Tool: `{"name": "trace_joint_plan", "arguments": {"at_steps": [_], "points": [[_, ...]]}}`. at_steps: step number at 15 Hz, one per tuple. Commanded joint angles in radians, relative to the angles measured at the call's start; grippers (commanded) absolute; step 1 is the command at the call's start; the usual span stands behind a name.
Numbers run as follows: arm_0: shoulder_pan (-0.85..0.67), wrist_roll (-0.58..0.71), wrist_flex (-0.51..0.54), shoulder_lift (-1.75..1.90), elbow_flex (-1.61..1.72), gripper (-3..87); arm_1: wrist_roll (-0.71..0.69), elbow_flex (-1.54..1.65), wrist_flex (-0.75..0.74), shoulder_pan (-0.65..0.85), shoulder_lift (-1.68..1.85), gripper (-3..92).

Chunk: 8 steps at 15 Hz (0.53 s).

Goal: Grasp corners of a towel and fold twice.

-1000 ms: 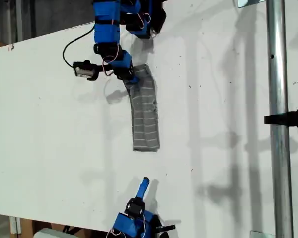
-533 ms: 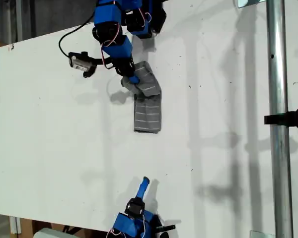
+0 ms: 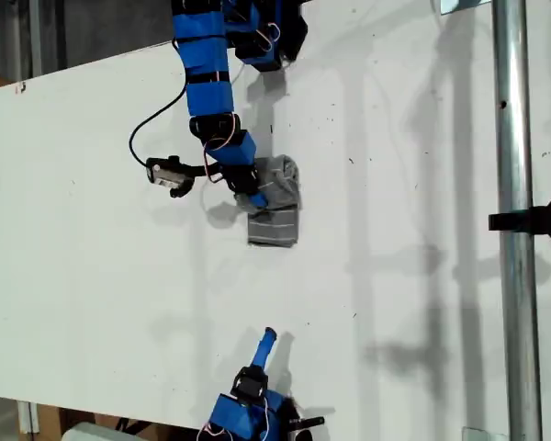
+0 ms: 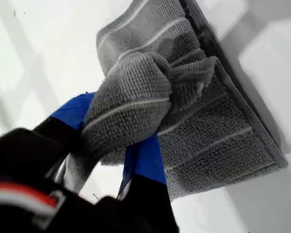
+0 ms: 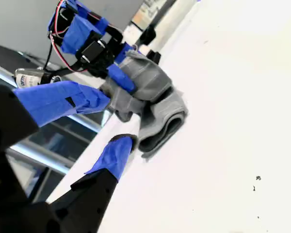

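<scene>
Towel (image 3: 274, 209) end carried further over, my first gripper (image 3: 254, 195) clamped on it

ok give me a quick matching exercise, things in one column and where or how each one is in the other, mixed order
Things:
1. my first gripper
2. my second gripper
3. grey white-striped soft cloth towel
4. vertical round metal pole

States:
A. along the exterior view's right
B. fingers apart, holding nothing
C. partly folded back over itself
D. shut on a bunched towel end

Pairs: 1-D, 2-B, 3-C, 4-A
</scene>
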Motion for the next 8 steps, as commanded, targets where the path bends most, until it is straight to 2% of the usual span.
{"name": "trace_joint_plan", "arguments": {"at_steps": [1,3,6,7,8], "points": [[0.011,-0.002,-0.029,0.008,-0.003,15.6,-0.048,-0.064,-0.114,0.011,0.029,33.2],[0.011,-0.002,-0.035,0.008,0.005,16.0,-0.051,-0.058,-0.207,0.026,0.035,31.6],[0.015,-0.002,-0.035,0.008,0.008,15.9,-0.051,-0.038,-0.207,0.074,0.069,28.5],[0.015,-0.003,-0.031,0.008,0.014,15.9,-0.051,0.009,-0.172,0.095,0.141,21.6],[0.014,-0.006,-0.031,0.008,0.025,15.9,-0.051,0.069,-0.095,0.115,0.247,10.8]]}}
